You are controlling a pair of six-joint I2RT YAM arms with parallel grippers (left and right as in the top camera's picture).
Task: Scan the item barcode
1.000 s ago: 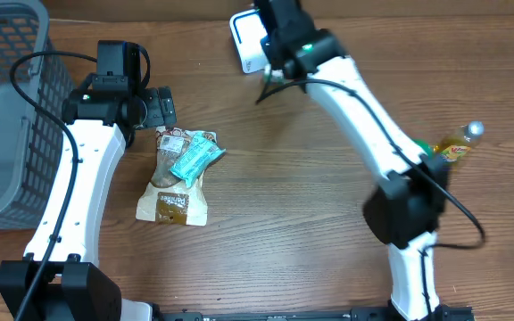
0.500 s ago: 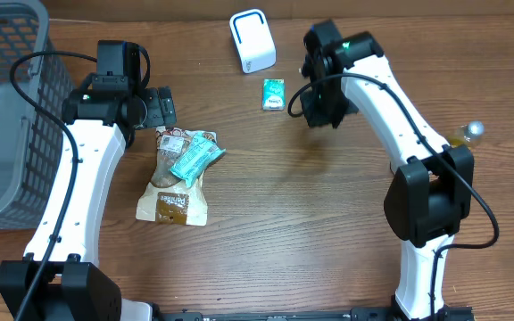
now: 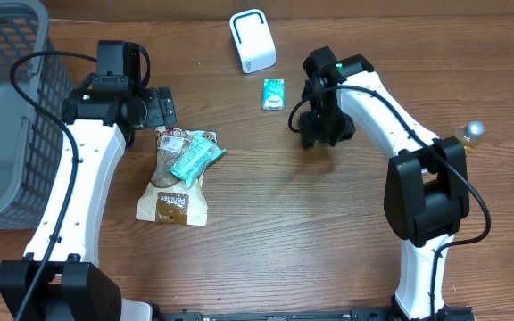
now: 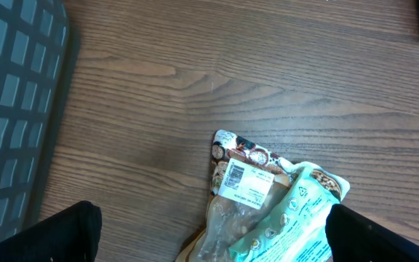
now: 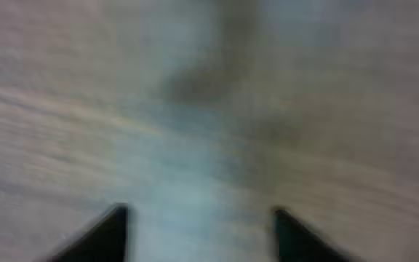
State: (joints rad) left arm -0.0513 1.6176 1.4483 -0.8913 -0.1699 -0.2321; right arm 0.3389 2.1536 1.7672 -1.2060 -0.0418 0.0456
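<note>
Progress: two snack pouches (image 3: 178,174) lie overlapped on the tabletop (image 3: 284,232), nearest the arm bases. Further out, the green packet (image 3: 275,94) lies flat just in front of the white scanner (image 3: 252,40). Neither claw holds an item, so the pouches probably await scanning.

Pose: the left claw (image 3: 161,107) hovers wide open and empty at the pouches' far end. The right claw (image 3: 312,134) points down near the packet, jaws parted, empty.

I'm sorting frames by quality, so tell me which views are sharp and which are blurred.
Overhead: sharp and evenly lit, the small green packet clear against the wood. Left wrist: in focus, the white label on the snack bag crisp. Right wrist: heavily smeared; only streaked wood shows, with the right gripper as two dark wedges at the bottom edge.
</note>
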